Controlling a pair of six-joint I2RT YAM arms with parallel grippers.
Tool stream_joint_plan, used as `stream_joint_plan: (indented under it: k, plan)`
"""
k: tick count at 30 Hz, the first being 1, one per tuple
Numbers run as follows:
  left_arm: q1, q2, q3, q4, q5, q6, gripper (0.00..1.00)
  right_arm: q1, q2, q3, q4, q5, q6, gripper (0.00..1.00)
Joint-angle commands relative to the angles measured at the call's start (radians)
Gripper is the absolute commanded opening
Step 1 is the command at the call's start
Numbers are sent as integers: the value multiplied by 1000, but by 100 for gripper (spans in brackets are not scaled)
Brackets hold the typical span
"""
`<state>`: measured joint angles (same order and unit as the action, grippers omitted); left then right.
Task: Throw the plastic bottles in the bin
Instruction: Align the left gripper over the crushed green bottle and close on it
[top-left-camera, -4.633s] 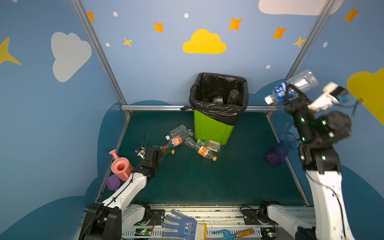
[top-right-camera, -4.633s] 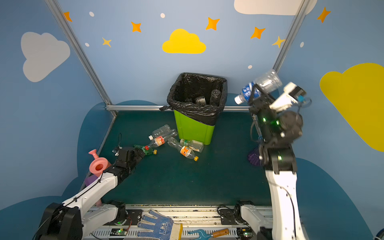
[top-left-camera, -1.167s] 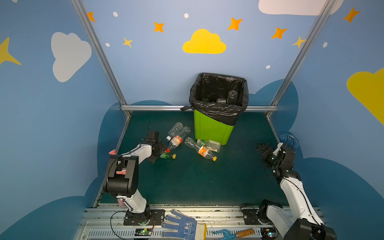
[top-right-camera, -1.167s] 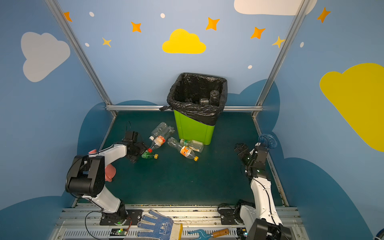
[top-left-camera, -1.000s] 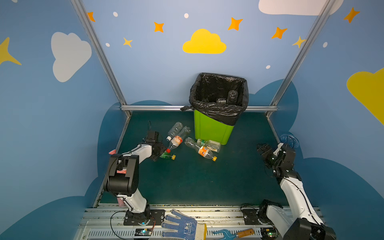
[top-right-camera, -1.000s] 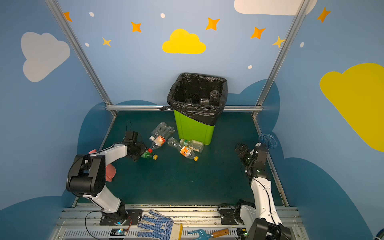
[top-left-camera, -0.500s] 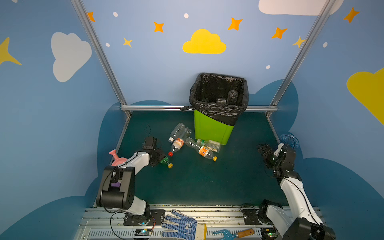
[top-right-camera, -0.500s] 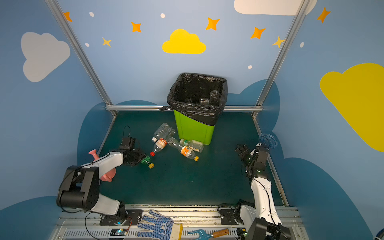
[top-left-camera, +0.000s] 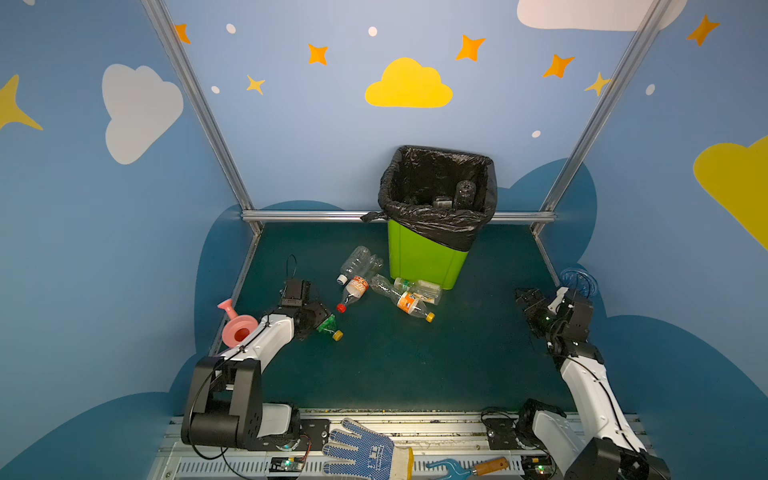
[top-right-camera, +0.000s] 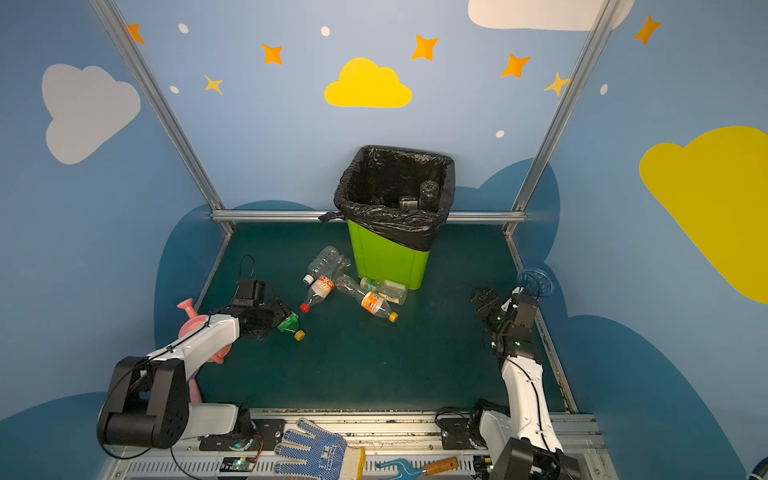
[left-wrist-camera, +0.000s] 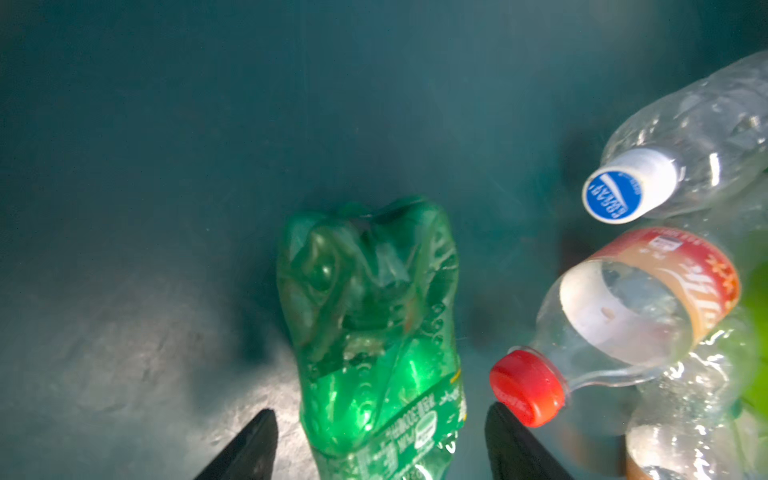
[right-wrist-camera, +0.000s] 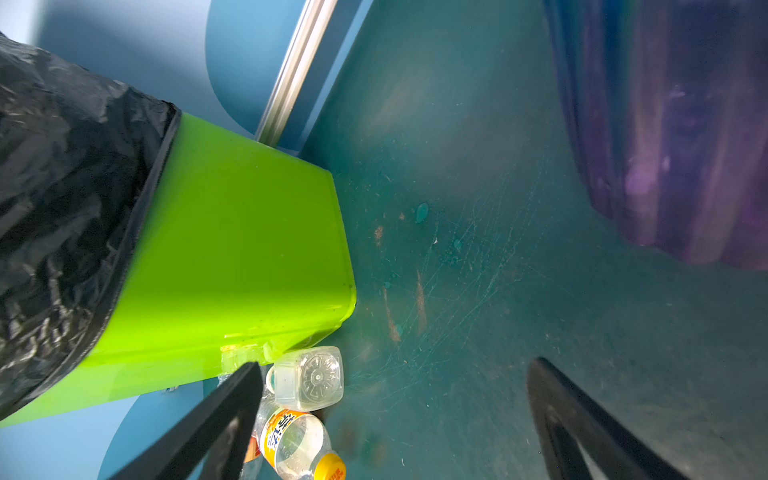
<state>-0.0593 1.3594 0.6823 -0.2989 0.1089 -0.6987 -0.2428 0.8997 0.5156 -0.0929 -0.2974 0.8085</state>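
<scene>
Stretched low at lower left, with left gripper (top-left-camera: 318, 322) parted around the crushed green bottle (top-left-camera: 328, 324), not clamping. Folded upright at right, with right gripper (top-left-camera: 528, 299) wide, empty.

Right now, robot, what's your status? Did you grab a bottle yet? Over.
Left tool open, straddling the green bottle, not gripping. Right tool open, empty. Bin upright, other bottles lying before it. Red-capped bottle crowds the left tool.

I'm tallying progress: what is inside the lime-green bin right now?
Inside the bin, against its black liner, two clear bottles show: a taller bottle and a lower bottle beside it. Anything beneath them or behind the near rim is hidden.
</scene>
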Motion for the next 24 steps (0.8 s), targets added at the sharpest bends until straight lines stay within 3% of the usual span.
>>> stream_joint_plan:
  k: [1, 12, 24]
  plan:
    - [3, 9, -4, -6, 7, -17, 89, -11, -24, -14, 4, 0, -5, 98]
    - [-3, 97, 110, -79, -36, 64, 95, -23, -10, -22, 18, -9, 4, 98]
    - [-87, 196, 203, -177, -237, 113, 96, -29, 25, -21, 39, -17, 10, 98]
